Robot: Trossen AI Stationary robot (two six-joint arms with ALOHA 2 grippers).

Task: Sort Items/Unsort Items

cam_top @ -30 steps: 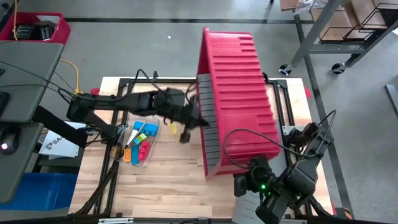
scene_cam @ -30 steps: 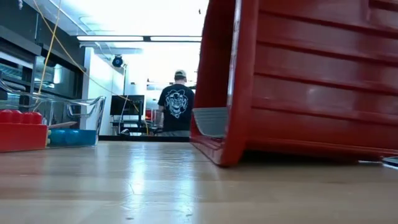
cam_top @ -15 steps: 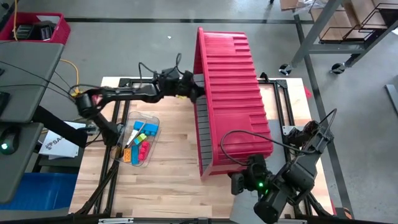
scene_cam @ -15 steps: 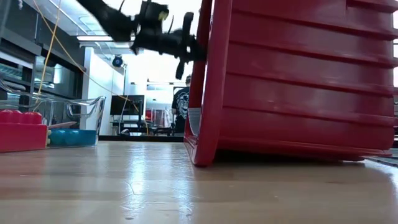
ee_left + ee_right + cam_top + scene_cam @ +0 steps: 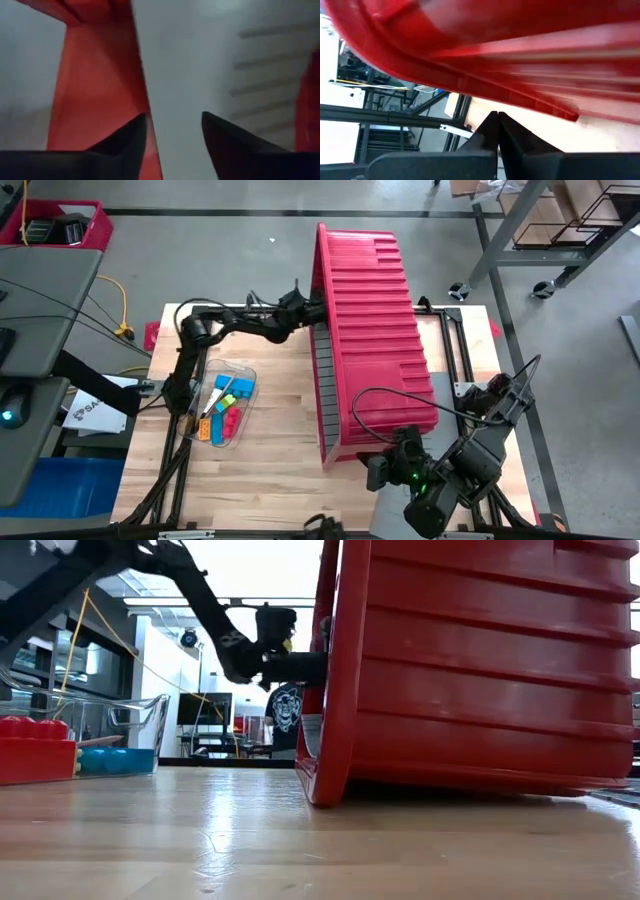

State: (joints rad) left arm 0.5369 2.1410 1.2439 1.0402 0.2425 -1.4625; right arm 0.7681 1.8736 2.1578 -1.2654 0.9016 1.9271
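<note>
A large red bin [image 5: 375, 330] stands tipped on its long side on the wooden table, its open grey inside facing the table's left edge and its lower rim [image 5: 325, 795] on the wood. My left gripper [image 5: 318, 315] is open and held level at the bin's far upper rim [image 5: 100, 90]. My right gripper [image 5: 374, 472] is shut at the bin's near end, just under a red edge [image 5: 560, 112]. The items, coloured blocks and dark sticks [image 5: 225, 402], lie in a clear tray [image 5: 243, 372] at the table's left. My left gripper has its open fingers [image 5: 135, 132] level at the bin's rim, coming from the table's left; I cannot tell whether a finger touches the red edge. My right gripper's shut tips [image 5: 497, 120] are high up at the bin's near end, by its rim; I cannot tell whether they touch it.
The tray [image 5: 130, 725] with a red block [image 5: 35, 758] shows at the low view's left. Bare wood lies between tray and bin. A person stands in the room beyond the table, and a black frame borders the tabletop.
My left gripper has swung from over the table's middle toward the far edge, come down to the bin's far rim and rolled about a quarter turn. The bin has tipped more upright, and its lower rim has slid toward the table's left, then stayed put.
</note>
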